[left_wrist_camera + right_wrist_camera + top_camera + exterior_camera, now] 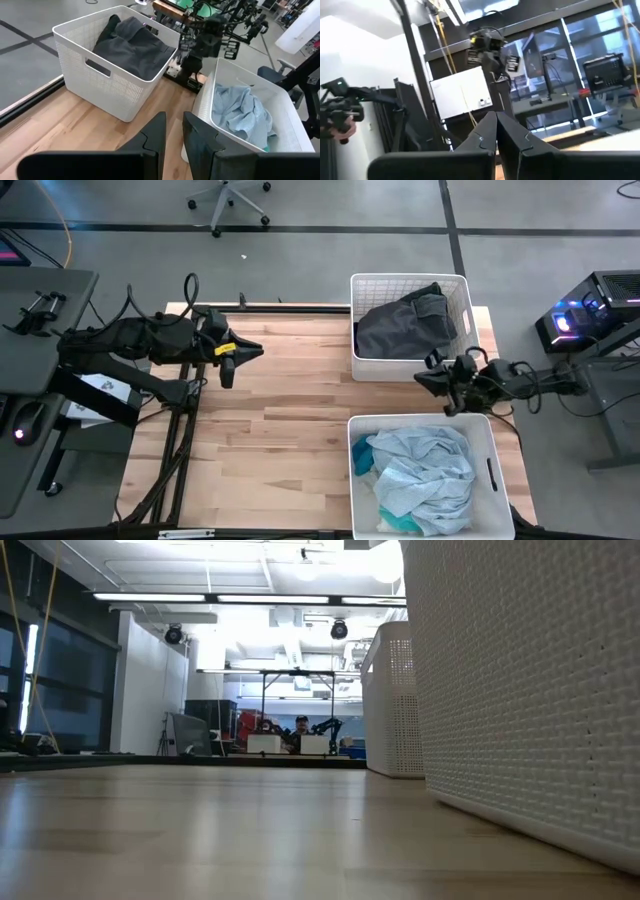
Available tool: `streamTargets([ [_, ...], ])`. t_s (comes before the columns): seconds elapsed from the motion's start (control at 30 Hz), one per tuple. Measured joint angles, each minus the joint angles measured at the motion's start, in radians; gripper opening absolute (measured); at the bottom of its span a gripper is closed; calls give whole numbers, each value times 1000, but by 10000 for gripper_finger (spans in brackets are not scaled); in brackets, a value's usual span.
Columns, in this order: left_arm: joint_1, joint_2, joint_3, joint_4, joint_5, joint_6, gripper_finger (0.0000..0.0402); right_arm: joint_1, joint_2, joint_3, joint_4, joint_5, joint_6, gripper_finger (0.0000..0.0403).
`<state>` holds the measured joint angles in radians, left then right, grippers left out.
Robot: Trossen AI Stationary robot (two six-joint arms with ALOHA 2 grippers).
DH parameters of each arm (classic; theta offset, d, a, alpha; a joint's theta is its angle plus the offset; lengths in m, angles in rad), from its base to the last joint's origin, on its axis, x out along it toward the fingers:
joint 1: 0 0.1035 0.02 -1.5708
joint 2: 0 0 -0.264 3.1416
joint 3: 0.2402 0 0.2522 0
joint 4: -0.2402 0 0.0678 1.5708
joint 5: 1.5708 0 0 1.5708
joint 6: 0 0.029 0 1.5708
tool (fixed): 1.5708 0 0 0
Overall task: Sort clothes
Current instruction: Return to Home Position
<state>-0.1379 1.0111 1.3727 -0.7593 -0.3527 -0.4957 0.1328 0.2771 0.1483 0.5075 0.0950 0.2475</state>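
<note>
One white woven-patterned bin, the near bin (pixel 420 421), is recorded at the near right corner of the wooden table (pixel 280 440). It is filled with the light clothes (pixel 400 500). A crumpled pale blue garment (pixel 430 465) is heaped on top, and a teal piece (pixel 362 457) is seen against the wall facing the table's middle. A patch of white fabric (pixel 385 525) is glimpsed at the nearest edge. In the low view this bin's wall fills the right of the frame, and its contents are hidden.

Just beyond the near bin, the right gripper (pixel 425 378) is held over the gap between the two bins, pointed toward the table's middle. In its wrist view its fingers are pressed together, and nothing is gripped.

Behind that gap, the far bin (pixel 410 278) is set at the far right corner, apart from the near bin. The dark clothes (pixel 405 328) are piled inside it: charcoal grey fabric, with a blacker fold at its far side. Separate garments cannot be counted.

Across the table, the left gripper (pixel 252 350) is held above bare wood near the left edge, well apart from both bins and pointed toward them. In its wrist view a narrow gap is seen between its fingers (pixel 159 132), and nothing is held.

Beyond the table, an office chair (pixel 230 200) is noted on the grey floor.
</note>
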Motion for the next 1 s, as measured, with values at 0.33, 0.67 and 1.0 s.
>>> streamTargets([
  [0.33, 0, 0, 0, 1, 0, -1, 53, -104, 28, -137, 52, -153, 89, 0],
  [0.67, 0, 0, 0, 1, 1, 1, 53, -105, 29, -132, -18, -106, 101, 0],
  [1.0, 0, 0, 0, 0, 1, 10, 53, 35, 31, -92, 44, -84, -100, 0],
])
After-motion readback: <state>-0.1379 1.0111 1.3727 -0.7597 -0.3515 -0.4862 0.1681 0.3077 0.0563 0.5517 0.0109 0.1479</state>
